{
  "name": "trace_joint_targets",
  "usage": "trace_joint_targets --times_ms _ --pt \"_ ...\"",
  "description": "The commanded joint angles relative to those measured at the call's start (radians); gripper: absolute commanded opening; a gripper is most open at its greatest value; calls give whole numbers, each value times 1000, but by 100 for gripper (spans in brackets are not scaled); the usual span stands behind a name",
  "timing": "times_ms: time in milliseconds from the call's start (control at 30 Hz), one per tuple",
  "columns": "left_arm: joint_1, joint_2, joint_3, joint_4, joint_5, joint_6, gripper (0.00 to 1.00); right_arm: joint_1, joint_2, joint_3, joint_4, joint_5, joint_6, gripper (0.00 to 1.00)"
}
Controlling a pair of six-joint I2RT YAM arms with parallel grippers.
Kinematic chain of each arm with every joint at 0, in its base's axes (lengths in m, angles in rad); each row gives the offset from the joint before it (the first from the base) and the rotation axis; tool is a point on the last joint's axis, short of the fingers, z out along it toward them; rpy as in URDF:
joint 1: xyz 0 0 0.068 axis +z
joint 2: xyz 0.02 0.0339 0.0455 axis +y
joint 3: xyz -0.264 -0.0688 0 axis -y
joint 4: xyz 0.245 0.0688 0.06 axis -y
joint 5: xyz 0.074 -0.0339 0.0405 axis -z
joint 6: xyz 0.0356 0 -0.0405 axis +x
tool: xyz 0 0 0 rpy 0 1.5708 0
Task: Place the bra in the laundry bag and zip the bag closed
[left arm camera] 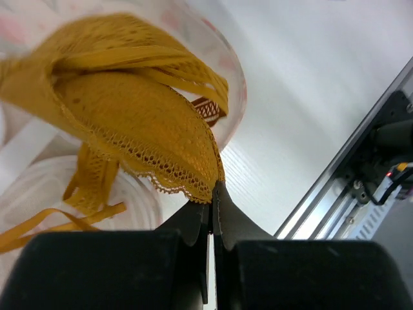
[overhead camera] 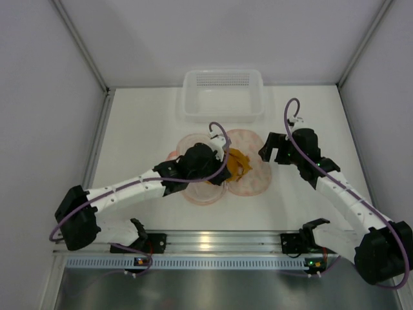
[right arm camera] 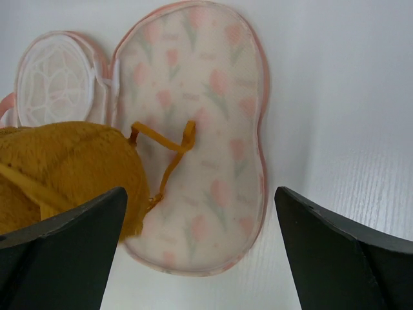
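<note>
Plainly the bra (left arm camera: 142, 123), bunched on the open laundry bag (right arm camera: 219, 97), looks light, soft and floppy, so its lace hem (left arm camera: 169, 185), where the left hand (left arm camera: 213, 194) is pinched shut, seems a fair hold; the right hand (right arm camera: 200, 194) gapes empty beside the bag.

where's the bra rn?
Top view: mid-table, in front of the white basket, the bra sits over the open laundry bag, its lace edge pinched by the fingers of the left gripper.

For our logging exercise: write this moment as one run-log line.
left claw: shut on bra edge | right claw: open, empty | laundry bag: lying open | bra: over bag
</note>
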Motion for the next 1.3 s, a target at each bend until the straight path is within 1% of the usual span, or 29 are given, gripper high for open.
trace_joint_targets --times_ms 0,33,67,133,367,400,467,500,533,567,633,667,700,733,767,800,833,867,900,933,967,1033,1100,1133,1167,1200,1233,1267 --pt "105 -41 35 -57 193 -42 0 16 3 24 65 -40 13 99" --pt "145 -44 38 -79 216 -48 0 20 12 31 64 -43 11 99" --pt "160 -44 40 -91 269 -51 0 22 17 32 65 -49 10 99" --pt "196 -45 31 -102 311 -79 0 36 26 41 67 -49 8 100" --pt "253 -81 -57 -109 460 -80 0 83 62 26 94 -40 10 99" --pt "262 -91 -69 -119 467 -73 0 86 65 26 96 -40 11 99" --pt "269 -114 -86 -192 460 -44 0 100 79 26 97 -38 16 100" --pt "271 -125 -88 -232 440 -22 0 105 82 26 103 -37 19 99" --pt "277 -142 -88 -266 388 -13 0 111 88 28 105 -35 20 99" --pt "280 -148 -86 -327 371 -5 2 115 89 32 107 -31 22 99" --pt "303 -182 -88 -359 299 0 9 121 97 37 113 -27 23 99" --pt "309 -193 -89 -375 274 -7 16 122 100 43 114 -27 25 100" --pt "323 -202 -91 -376 254 -10 20 125 102 44 116 -29 25 100" --pt "329 -219 -91 -379 187 -16 27 129 112 49 119 -30 23 99" --pt "334 -226 -91 -382 153 -22 32 132 118 58 119 -32 20 99" --pt "338 -229 -80 -386 116 -23 42 135 123 64 119 -32 22 100" --pt "340 -231 -72 -390 63 -28 48 143 138 69 119 -32 17 99" --pt "340 -229 -60 -395 -42 -37 51 149 144 80 119 -34 17 100" --pt "340 -226 -42 -395 -92 -42 60 152 152 84 119 -34 16 99" --pt "340 -211 -28 -401 -134 -46 64 163 167 90 119 -37 16 99" --pt "340 -199 -13 -410 -207 -57 66 168 174 100 117 -37 16 99" --pt "340 -167 49 -462 -235 -72 67 183 187 109 111 -37 17 99" --pt "340 -177 76 -502 -200 -112 68 204 192 114 108 -35 29 99" --pt "339 -194 66 -502 -145 -178 69 212 195 106 120 -37 37 99" --pt "338 -211 49 -501 -145 -218 69 218 198 101 120 -43 43 99" --pt "337 -246 29 -495 -98 -261 70 235 204 95 139 -47 54 99" --pt "334 -263 -17 -490 -87 -333 70 244 221 91 146 -55 60 99" --pt "328 -280 -41 -490 -89 -367 70 253 230 89 153 -63 68 99"
